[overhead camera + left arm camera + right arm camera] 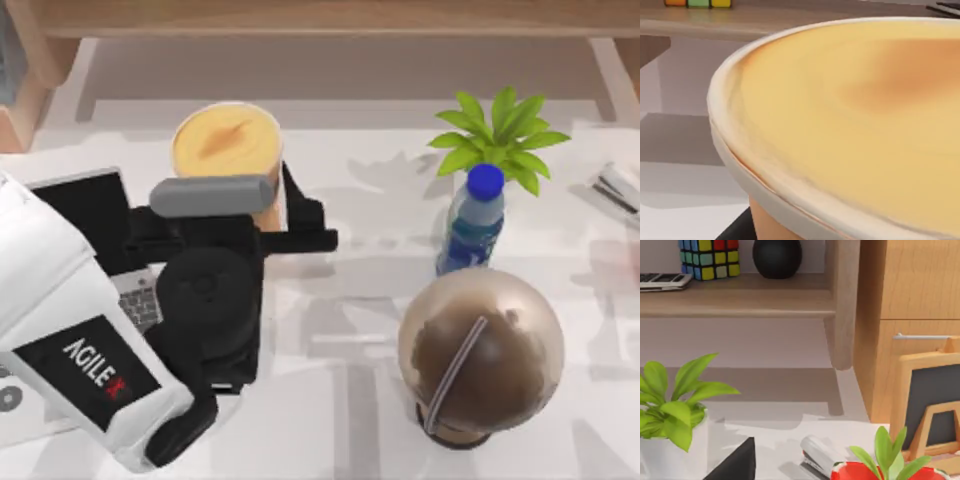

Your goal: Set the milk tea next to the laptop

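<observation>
Gripping the milk tea point(225, 142) — left gripper point(268, 226) fingers clamped on its sides | cup sitting at the bench's point(340, 400) left-rear, just beside the laptop point(95, 215) | right gripper — cannot tell.

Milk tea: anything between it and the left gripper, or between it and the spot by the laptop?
Nothing visible. In the top view the left gripper is already at the milk tea, black fingers on the cup's right side. The laptop lies just to its left, mostly under the arm; no object shows between them. The brown globe and water bottle stand well right.
</observation>
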Robot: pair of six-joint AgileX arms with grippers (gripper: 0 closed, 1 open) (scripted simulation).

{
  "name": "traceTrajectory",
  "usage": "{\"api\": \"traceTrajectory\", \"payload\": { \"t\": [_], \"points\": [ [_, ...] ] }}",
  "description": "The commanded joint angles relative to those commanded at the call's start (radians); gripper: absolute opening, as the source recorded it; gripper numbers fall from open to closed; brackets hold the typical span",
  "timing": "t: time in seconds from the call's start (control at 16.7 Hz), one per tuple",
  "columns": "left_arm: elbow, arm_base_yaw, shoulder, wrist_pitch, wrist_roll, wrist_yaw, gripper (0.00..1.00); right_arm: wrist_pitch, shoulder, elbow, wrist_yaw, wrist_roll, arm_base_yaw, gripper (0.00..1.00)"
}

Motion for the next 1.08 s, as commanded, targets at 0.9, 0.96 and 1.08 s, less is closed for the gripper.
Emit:
{"api": "traceTrajectory", "payload": {
  "t": [0.9, 0.96, 1.08],
  "points": [
    [-0.215, -0.19, -0.294, -0.129, -0.035, -0.198, 0.0, 0.0, 0.0, 0.0, 0.0, 0.0, 0.0, 1.0],
    [-0.233, -0.203, -0.31, -0.142, -0.038, -0.21, 0.0, 0.0, 0.0, 0.0, 0.0, 0.0, 0.0, 1.0],
    [-0.266, -0.225, -0.337, -0.164, -0.042, -0.231, 0.0, 0.0, 0.0, 0.0, 0.0, 0.0, 0.0, 1.0]
  ]
}}
